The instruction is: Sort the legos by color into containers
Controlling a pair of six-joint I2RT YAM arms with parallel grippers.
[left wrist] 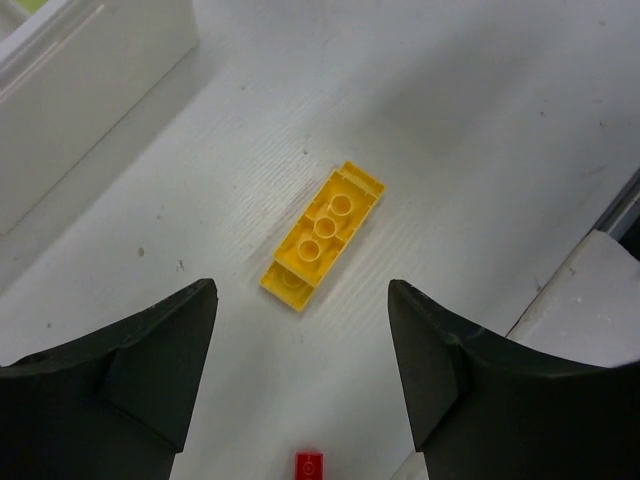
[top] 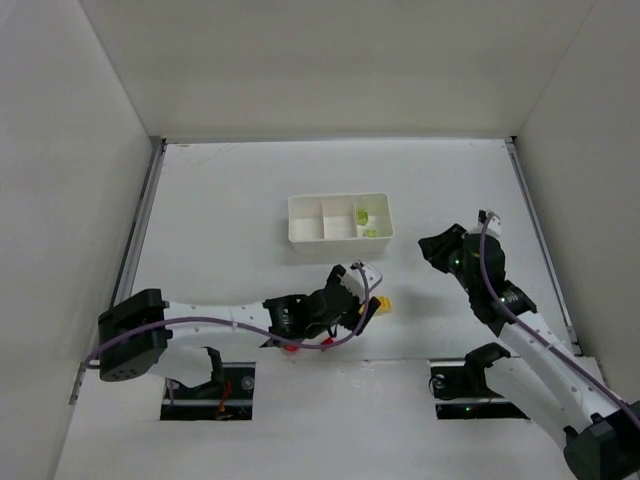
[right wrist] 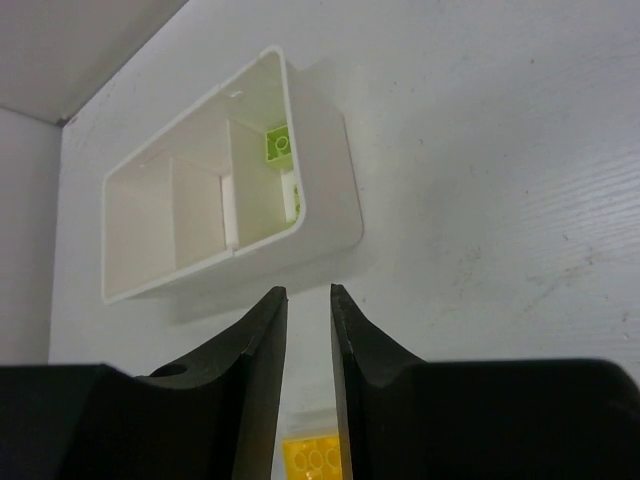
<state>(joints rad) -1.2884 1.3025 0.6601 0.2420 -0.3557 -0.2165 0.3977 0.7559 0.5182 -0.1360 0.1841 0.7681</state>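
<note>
Hovering low over the counter [top: 230, 200] w/ fingers spread wide and nothing btwn them: left end effector [left wrist: 300, 298]. Lying flat on the counter just ahead of those fingers, studs down, touching neither: yellow brick [left wrist: 322, 237]. Sitting at the bottom edge of the left wrist view, nearer the camera than the fingertips: small red bit [left wrist: 309, 466]. Standing farther back on the counter, apart from the brick: white tray [top: 340, 239], 3 compartments in a row. Resting in the tray's right-hand compartment, seen from above: light-green pieces [top: 369, 232], one showing a stud in the right wrist view. Pointing toward the tray from the right side, fingers almost together w/ only a slim gap, clamping nothing: right end effector [right wrist: 307, 295].
</note>
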